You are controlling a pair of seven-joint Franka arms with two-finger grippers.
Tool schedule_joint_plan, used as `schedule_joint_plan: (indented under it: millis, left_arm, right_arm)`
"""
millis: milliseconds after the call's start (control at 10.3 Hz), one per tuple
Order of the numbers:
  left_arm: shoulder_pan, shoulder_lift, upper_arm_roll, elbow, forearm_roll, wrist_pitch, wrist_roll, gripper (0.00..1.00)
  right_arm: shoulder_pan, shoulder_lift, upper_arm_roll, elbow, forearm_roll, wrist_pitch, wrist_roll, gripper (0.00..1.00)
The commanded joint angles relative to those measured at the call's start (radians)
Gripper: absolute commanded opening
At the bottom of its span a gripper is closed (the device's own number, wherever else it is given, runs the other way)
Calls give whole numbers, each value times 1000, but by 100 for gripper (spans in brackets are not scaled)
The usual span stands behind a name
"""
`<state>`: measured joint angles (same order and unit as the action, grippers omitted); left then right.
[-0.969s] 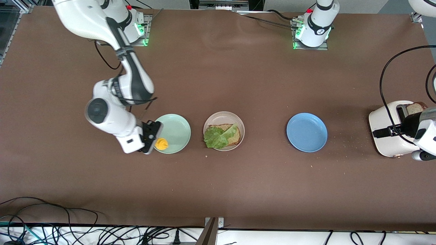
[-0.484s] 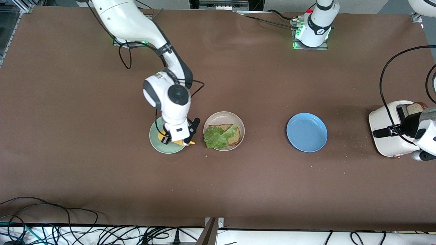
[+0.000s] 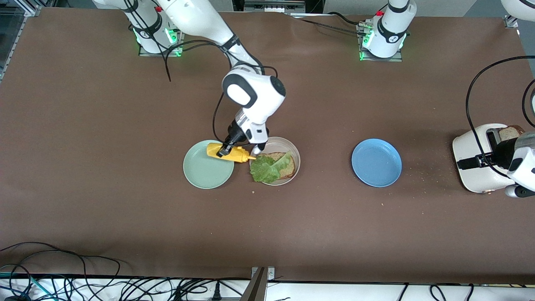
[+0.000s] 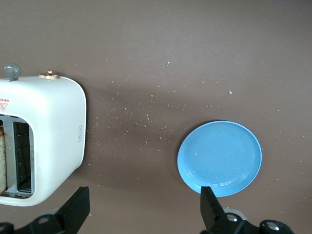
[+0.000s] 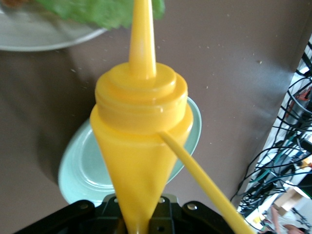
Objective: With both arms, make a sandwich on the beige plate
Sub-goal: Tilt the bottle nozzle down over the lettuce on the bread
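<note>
**Mustard heads for a half-built sandwich**

At centre frame in the front view, the right gripper [image 3: 231,149] is clamped on a yellow squeeze bottle [image 3: 232,153], carried tipped over above the gap between the mint green plate [image 3: 205,172] and the beige plate [image 3: 290,144], its nozzle aimed at the lettuce. In the right wrist view the bottle [image 5: 139,146] fills the middle of the picture, its nozzle pointing to the upper edge where a green leaf [image 5: 105,9] shows.

On the beige plate, just right of centre, lies one bread slice [image 3: 284,166] with a ruffled lettuce leaf [image 3: 266,168] on top. That much of the sandwich looks done; the sauce appears to be the step in hand, and no top slice is on yet.

At the right edge of the front view the left gripper [image 4: 144,214] waits over the table between the white toaster [image 3: 476,163] and the empty blue plate [image 3: 376,163], fingers spread wide and holding nothing. A bread slice [image 3: 508,133] stands in the toaster, probably the missing top.
</note>
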<state>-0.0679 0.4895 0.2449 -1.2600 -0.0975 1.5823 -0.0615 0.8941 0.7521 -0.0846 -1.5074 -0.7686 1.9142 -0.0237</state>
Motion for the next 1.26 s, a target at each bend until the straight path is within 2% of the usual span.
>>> schedule_joint_plan:
  millis: [0,194,387,581,678,872,1065,1162]
  left_arm:
    - [-4,-14,-3,-9,35,-10,-8,100]
    - [-3,-14,-3,-9,35,-10,-9,100]
    - [0,-14,-3,-9,35,-10,-8,100]
    - [17,-16,4,-1,35,-10,2,100]
    - [34,-16,5,-2,36,-10,2,100]
    - [97,-17,4,2,83,-10,56,100]
    - [181,-14,5,-4,122,-10,330,100]
    - [236,-9,4,-6,124,-10,409,100]
  right_arm:
    - [-1,18,-17,35,-37,-20,-2,0]
    - [-4,13,-21,36,-35,-20,-16,0]
    - [-24,-41,-66,38,15,-38,-133,0]
    - [-90,-124,-108,84,168,-61,-351,0]
    - [-104,-160,-157,85,236,-82,-455,0]
    - [-154,-242,-286,76,473,-84,-607,0]
    - [-240,-287,-398,55,761,-108,-811,0]
    - [-294,-299,-440,24,896,-121,-926,0]
